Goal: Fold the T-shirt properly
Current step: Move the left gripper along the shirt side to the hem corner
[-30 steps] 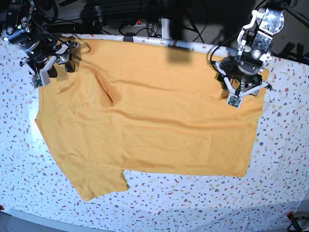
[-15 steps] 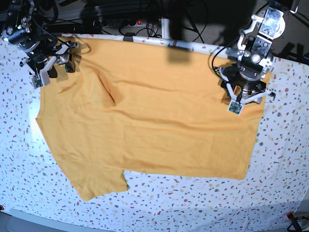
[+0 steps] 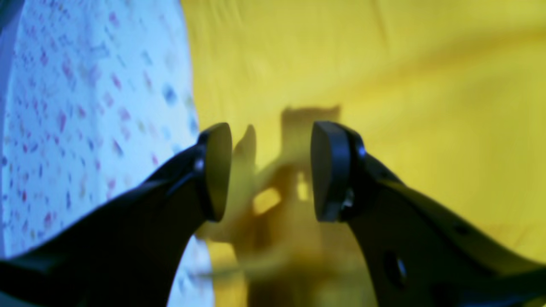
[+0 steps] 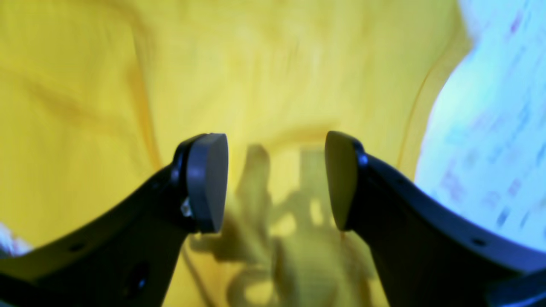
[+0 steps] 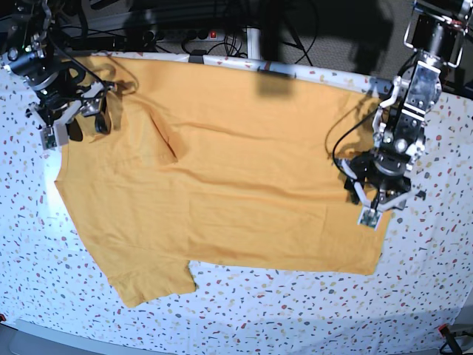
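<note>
The mustard T-shirt point(image 5: 236, 192) lies spread nearly flat across the speckled table point(image 5: 429, 296), one sleeve point(image 5: 151, 279) pointing to the front left. My left gripper point(image 5: 378, 201) hovers over the shirt's right edge, open, nothing between its fingers. In the left wrist view this gripper point(image 3: 271, 170) stands over yellow cloth point(image 3: 384, 85), the cloth's edge just to its left. My right gripper point(image 5: 87, 124) is open above the shirt's far left corner. The right wrist view shows it point(image 4: 275, 179) empty over the cloth point(image 4: 85, 85), with table point(image 4: 503, 128) to the right.
A raised crease point(image 5: 166, 140) runs through the cloth at the upper left. Behind the table's back edge lie a power strip and dark cables point(image 5: 199, 33). Bare speckled table point(image 3: 64, 106) borders the shirt on the left, right and front.
My left gripper has travelled down the shirt's right edge toward the front of the table. My right gripper has shifted slightly toward the front. Both stayed open.
</note>
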